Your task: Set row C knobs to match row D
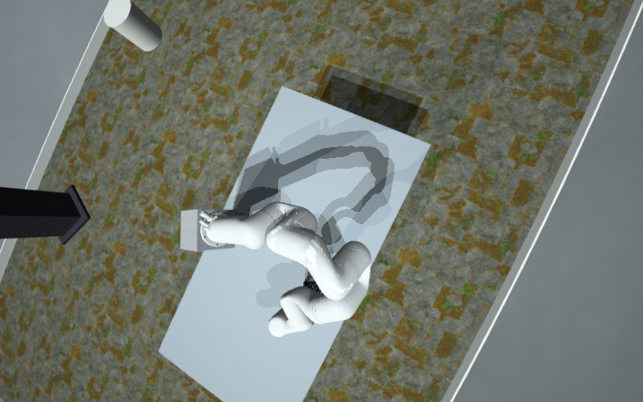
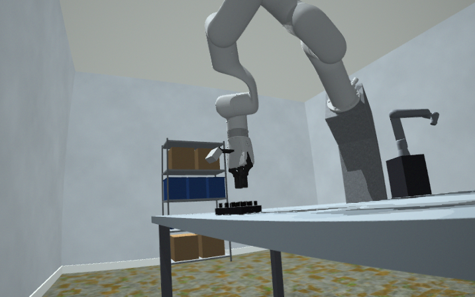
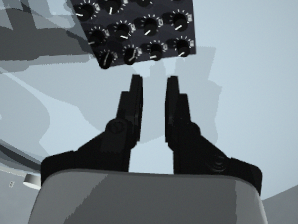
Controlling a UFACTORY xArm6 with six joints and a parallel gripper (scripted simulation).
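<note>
The black knob box [image 2: 238, 209] [image 3: 129, 12] stands on its feet near the far left corner of the pale table [image 2: 342, 229] [image 1: 223, 324] [image 3: 253, 63]. In the wrist view it lies skewed at the top left, with several rows of black knobs with white lines; I cannot read the names. My gripper [image 2: 240, 184] [image 3: 154, 89] hangs a little above the box, just off its near edge. Its fingers stand a narrow gap apart with nothing between them. In the overhead view the arm hides the box and the fingers.
A metal shelf [image 2: 195, 170] with cardboard and blue boxes stands behind the table's far end. The arm's grey pedestal [image 2: 357, 154] and a small second robot arm on a black stand stand at the right. The table edge runs close to the box's left side.
</note>
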